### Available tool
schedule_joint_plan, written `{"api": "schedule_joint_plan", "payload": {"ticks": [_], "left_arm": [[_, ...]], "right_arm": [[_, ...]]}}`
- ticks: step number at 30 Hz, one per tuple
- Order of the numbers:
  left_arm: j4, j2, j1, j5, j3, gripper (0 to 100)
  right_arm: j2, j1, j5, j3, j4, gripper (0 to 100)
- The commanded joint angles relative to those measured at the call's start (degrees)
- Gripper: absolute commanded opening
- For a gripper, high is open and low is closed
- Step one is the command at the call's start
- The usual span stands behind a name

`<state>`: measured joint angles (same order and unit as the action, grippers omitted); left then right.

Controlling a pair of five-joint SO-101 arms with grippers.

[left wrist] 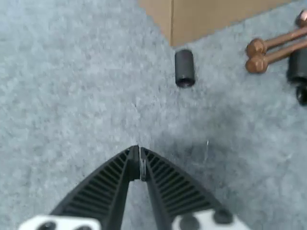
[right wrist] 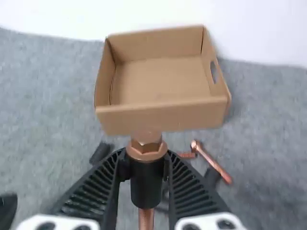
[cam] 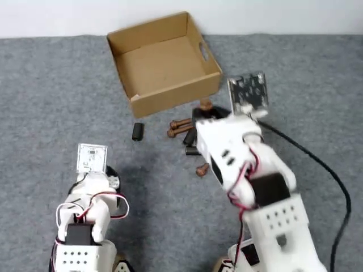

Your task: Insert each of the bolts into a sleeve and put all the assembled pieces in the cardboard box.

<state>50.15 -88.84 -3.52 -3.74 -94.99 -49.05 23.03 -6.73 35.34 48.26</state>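
My right gripper (right wrist: 145, 160) is shut on a black sleeve (right wrist: 145, 184) with a copper bolt (right wrist: 146, 147) through it, held just in front of the cardboard box (right wrist: 158, 76). From above, that bolt's head (cam: 205, 105) pokes out by the box's (cam: 142, 105) front wall. The box is empty. Two loose bolts (cam: 179, 126) lie side by side below the box, and another bolt (cam: 202, 169) lies nearer the right arm. A lone black sleeve (cam: 138, 131) lies to their left, also seen as the sleeve (left wrist: 184, 68) ahead of my left gripper (left wrist: 139, 160), which is shut and holds nothing.
Another black sleeve (cam: 191, 150) lies partly under the right arm. A single bolt (right wrist: 211, 160) lies on the grey carpet beside the held piece. The right arm's black cable (cam: 334, 175) trails along the table's right side.
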Motion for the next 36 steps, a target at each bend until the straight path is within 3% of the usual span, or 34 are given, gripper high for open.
{"api": "schedule_joint_plan", "payload": {"ticks": [1,11,20,28,36], "left_arm": [[-3.7,-0.4,-0.3,0.7,-2.0,0],[-4.0,-0.1,-0.3,0.7,-1.9,0],[-3.2,0.0,-0.4,0.7,-1.9,0],[-2.6,0.0,-0.4,0.7,-1.9,0],[-2.6,0.0,-0.4,0.7,-1.9,1]], "right_arm": [[6.2,-0.6,-0.3,-5.8,-7.5,0.8],[24.8,-0.6,-0.2,-13.4,-28.0,0.8],[47.3,-0.5,7.1,-24.8,-43.1,0.8],[67.5,-1.6,11.0,-40.4,-48.8,0.8],[88.2,-6.2,15.7,-60.0,-48.3,0.8]]}}
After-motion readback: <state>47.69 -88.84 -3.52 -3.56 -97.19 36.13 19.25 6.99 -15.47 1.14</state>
